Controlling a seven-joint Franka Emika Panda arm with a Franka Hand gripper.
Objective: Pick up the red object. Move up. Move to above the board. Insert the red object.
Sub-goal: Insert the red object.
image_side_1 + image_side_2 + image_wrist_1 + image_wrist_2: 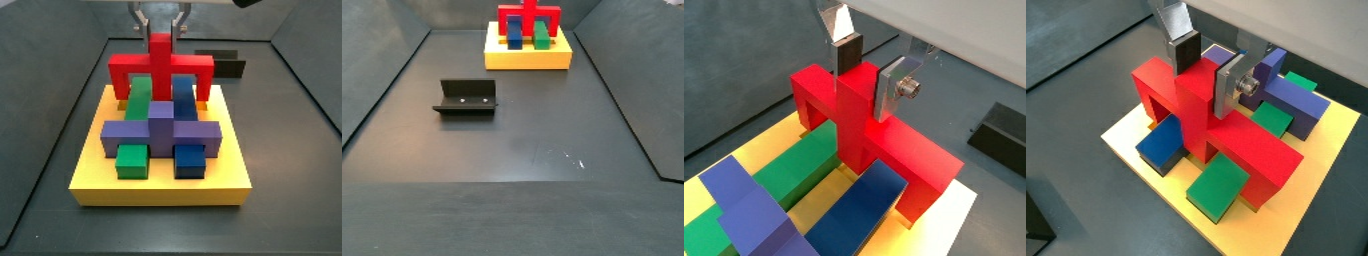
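Non-task items: blocks, fixture, tabletop

Purple cross-shaped block (160, 128) stands upright across the near end of the board (160, 188). Two long bars run away from it, green (138, 96) beside blue (182, 96). Their near ends stick out at its near side, green (131, 160) and blue (191, 158), apart from each other. Fixture (466, 97), a dark L-shaped bracket with two small screws in its base, stands alone, well apart from the board. Tabletop (516, 150) is dark grey with pale scuffs (577, 158) and dark surrounding walls. For reference, the hand (160, 28) hangs over the bars' far ends, clasping the red object (160, 66).
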